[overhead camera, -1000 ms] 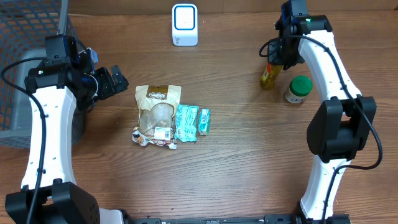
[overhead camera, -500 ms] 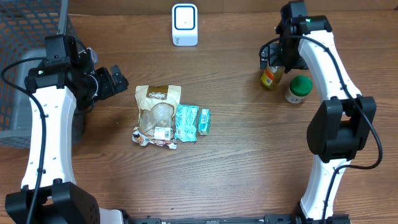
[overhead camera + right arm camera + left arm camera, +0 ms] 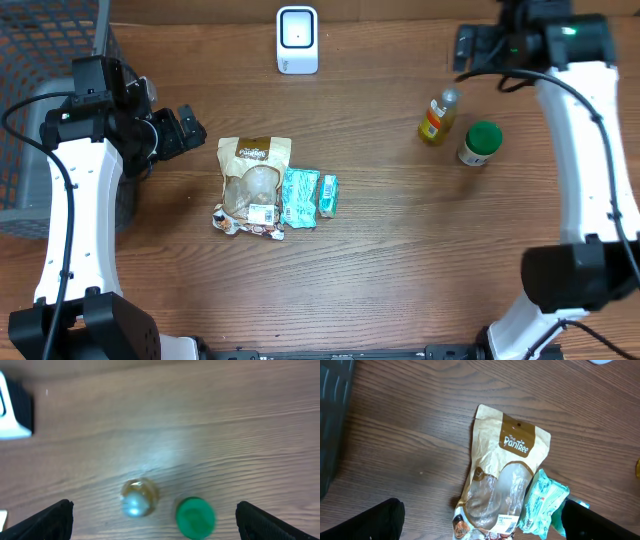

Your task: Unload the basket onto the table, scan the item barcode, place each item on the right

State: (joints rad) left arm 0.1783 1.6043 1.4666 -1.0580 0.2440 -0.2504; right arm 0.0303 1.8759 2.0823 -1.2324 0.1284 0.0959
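- The right gripper (image 3: 156,520) is hanging above the far right of the table (image 3: 400,270), its jaws standing wide apart and gripping nothing; the left gripper (image 3: 186,130) is likewise gaping and empty, sitting between the wire basket (image 3: 40,60) and the goods in the middle.
- Which item is due for scanning is not showing; the bottle (image 3: 438,114) is lying nearest the right gripper, standing upright just beside a green-lidded jar (image 3: 480,143) and well apart from the scanner (image 3: 297,40) at the far edge.
- In my judgement the step in hand is the right arm's drawing back after letting go of the bottle; if the bottle is to be taken again, the arm is needing a straight descent, jaws centred on the body below the neck and kept clear of the jar; a gentle close is advisable, since a round wall is apt to twist; the label is then wanting to face the scanner window squarely.
- The bottle is showing as a slim, smooth cylinder of clear material holding yellowish liquid, with a pale cap and an orange label; the jar is presenting a round green lid on a squat pale body.
- The pouch (image 3: 505,480) is lying flat at mid-table: tan paper-look film with a clear window, creased and floppy, carrying a white barcode sticker near its lower edge; a teal packet (image 3: 545,502) of glossy crinkled film is touching its side.
- The table is presenting matte wood grain; the scanner is reading as a white rigid box with a rounded window.
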